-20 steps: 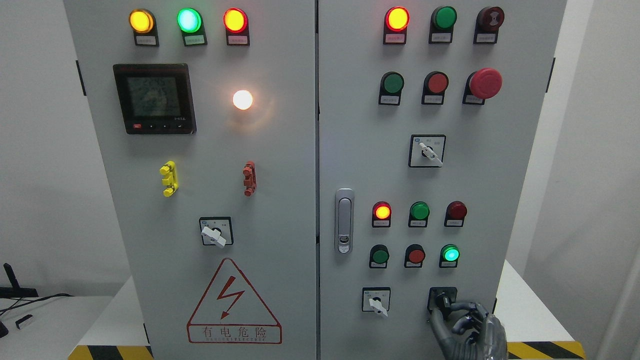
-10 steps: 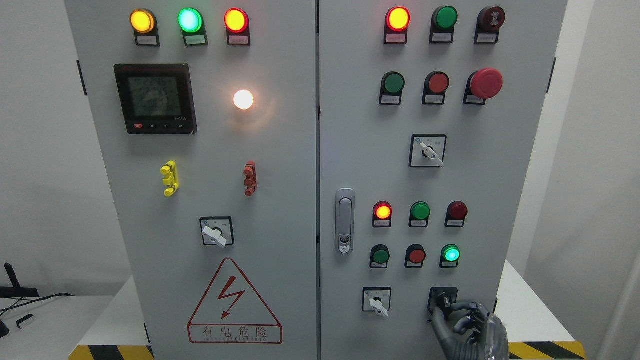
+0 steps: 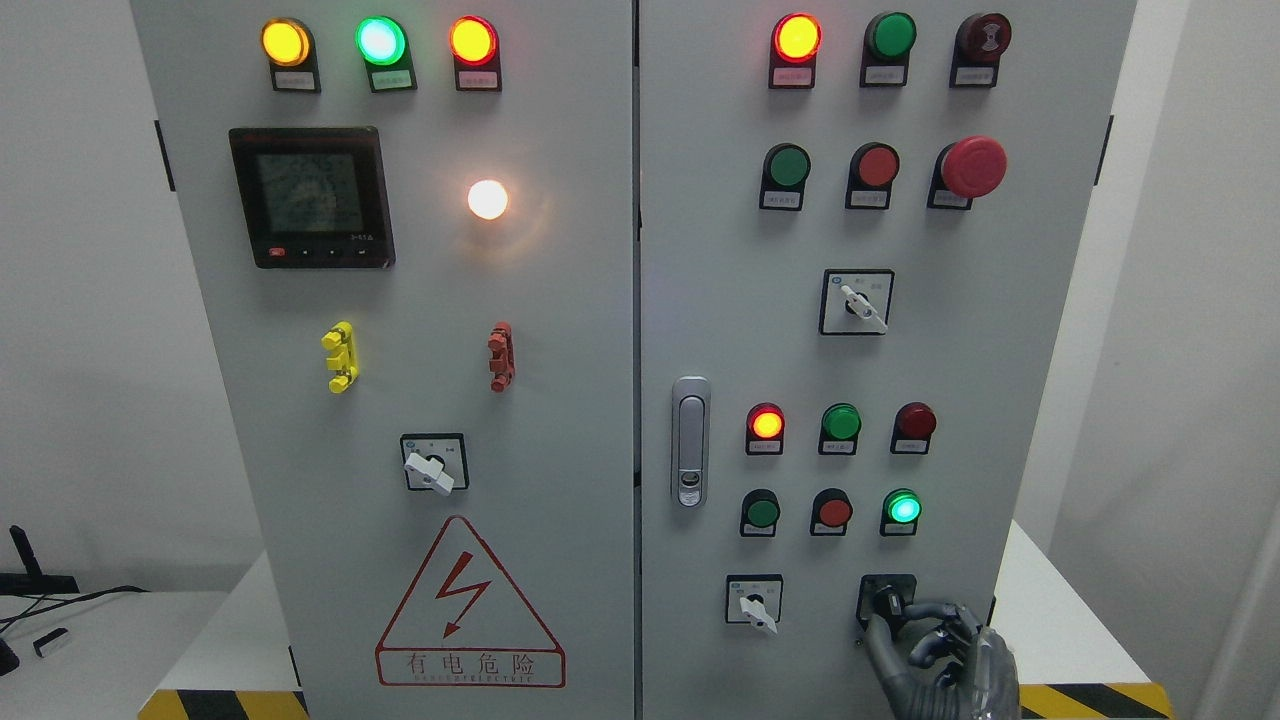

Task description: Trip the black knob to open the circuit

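The black knob (image 3: 886, 601) sits in a black square plate at the lower right of the right cabinet door (image 3: 720, 300). My right hand (image 3: 898, 618), dark grey, comes up from the bottom edge. Its thumb lies along the knob's left and lower side, and its curled index finger (image 3: 932, 608) reaches the knob from the right. The other fingers are folded below. The hand hides the knob's lower part. My left hand does not show.
A white selector switch (image 3: 756, 603) is just left of the knob. A lit green lamp (image 3: 903, 507) and a red button (image 3: 833, 511) are above it. A grey door latch (image 3: 689, 440) stands near the seam. The cabinet rests on a white table (image 3: 1060, 620) with hazard striping.
The right hand has stayed at the knob with hardly any shift. The lamps look the same.
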You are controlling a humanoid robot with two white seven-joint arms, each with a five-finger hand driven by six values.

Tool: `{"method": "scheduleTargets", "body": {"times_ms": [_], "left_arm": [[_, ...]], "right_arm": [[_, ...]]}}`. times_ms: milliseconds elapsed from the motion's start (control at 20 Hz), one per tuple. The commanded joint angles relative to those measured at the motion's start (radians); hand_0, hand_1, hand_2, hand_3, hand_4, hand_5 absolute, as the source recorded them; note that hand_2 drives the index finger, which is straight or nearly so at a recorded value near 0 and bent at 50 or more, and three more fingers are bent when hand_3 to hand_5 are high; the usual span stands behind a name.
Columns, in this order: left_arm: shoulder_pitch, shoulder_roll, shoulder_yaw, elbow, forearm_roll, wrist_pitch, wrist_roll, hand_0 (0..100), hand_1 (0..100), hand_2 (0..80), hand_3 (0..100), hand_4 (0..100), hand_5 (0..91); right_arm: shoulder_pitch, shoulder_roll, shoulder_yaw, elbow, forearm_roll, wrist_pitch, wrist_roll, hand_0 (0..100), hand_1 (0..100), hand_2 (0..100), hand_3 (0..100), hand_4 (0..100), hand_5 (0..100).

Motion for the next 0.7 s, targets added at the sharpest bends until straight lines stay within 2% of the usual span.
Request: {"method": "scheduleTargets", "body": {"times_ms": [0,651], "left_arm": [[0.0,0.001,0.0,0.001,-0.031,0.0,-0.001,12,39,0.0,0,0,0.0],[0.0,0.001,0.0,0.0,-0.031,0.0,-0.001,12,39,0.0,0,0,0.0]], "right_arm": [[0.002,-0.001,0.011,-0.003,0.0,-0.008,0.0,25,78,49,85,83,90],[0.005,-0.003,0.003,-0.019,0.0,-0.012,0.0,26,80,52,85,83,90]]}}
